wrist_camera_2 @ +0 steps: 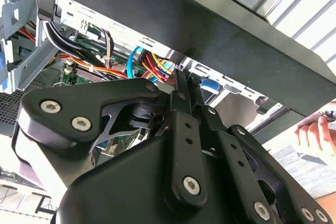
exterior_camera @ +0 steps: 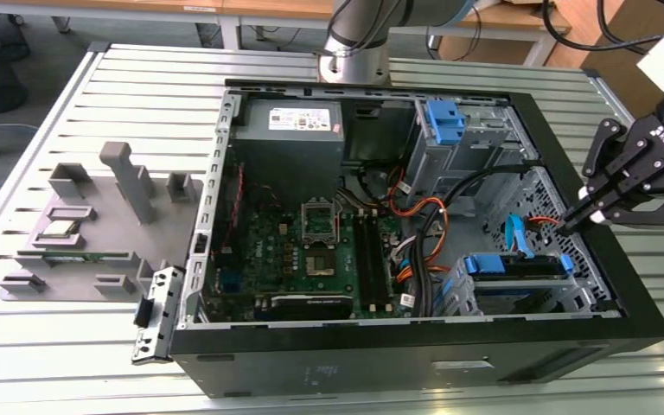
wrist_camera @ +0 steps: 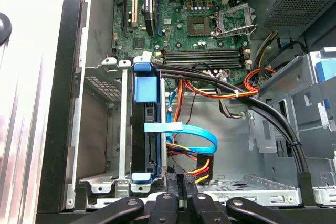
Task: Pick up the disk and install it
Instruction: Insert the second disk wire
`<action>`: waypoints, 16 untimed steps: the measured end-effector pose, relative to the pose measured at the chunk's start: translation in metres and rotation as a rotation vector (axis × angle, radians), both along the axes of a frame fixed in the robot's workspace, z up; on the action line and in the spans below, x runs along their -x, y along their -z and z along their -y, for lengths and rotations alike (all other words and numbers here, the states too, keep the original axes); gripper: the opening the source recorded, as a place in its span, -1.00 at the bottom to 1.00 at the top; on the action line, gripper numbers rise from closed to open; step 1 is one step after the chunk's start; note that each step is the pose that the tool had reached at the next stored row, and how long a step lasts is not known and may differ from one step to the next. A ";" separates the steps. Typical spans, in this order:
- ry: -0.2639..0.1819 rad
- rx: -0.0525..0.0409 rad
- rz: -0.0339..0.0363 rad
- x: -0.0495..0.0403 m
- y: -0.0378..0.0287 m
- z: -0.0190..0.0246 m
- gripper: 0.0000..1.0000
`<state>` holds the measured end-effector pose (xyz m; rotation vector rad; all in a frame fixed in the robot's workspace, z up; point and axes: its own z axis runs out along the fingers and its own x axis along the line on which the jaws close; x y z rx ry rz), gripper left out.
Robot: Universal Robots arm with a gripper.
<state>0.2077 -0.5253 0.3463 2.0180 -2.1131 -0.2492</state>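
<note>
Pincer (exterior_camera: 571,223) beside blue-bracketed disk (exterior_camera: 519,265).

Closed fingers (wrist_camera_2: 181,85) point at coloured cables (wrist_camera_2: 149,64) under the black case edge (wrist_camera_2: 220,35).

The disk (wrist_camera: 146,129) sits edge-on in its bay, label hidden; a hand (wrist_camera_2: 317,136) is cut off at the picture's edge.

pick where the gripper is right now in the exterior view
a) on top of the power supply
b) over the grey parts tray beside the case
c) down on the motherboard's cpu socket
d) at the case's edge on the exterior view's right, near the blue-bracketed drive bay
d: the gripper hangs at the edge of the computer case on the exterior view's right, just above the disk seated in its bay.
</note>
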 end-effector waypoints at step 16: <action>-0.001 0.0008 0.0421 0.0169 0.0000 0.0008 -0.68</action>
